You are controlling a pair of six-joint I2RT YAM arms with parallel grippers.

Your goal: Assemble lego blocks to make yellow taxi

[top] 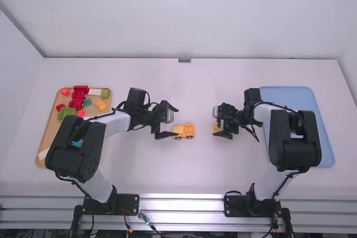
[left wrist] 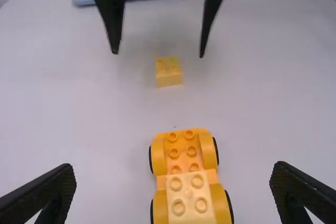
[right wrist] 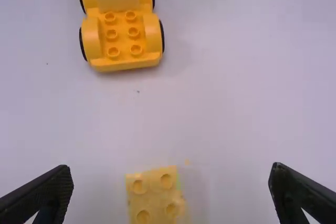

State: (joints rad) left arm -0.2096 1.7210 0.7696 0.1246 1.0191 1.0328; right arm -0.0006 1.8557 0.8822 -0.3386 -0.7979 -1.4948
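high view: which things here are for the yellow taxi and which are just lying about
Likely for the taxi:
- orange wheeled base
- pale yellow studded block on it
- loose yellow studded block

Apparently just lying about:
- tan tray
- red wheeled toy and lime-green plastic piece in it
- light blue rectangular tray

White table (top: 189, 179) between pale walls, in soft, even light.

The plain back wall (top: 184, 15) rises behind the table's far edge, where a small grey fitting (top: 184, 60) sits near the middle. A dark line runs down the corner to the left wall (top: 17, 76); the right wall (top: 350, 71) is pale too. Silvery rails (top: 181, 204) along the near edge catch a bright glare.
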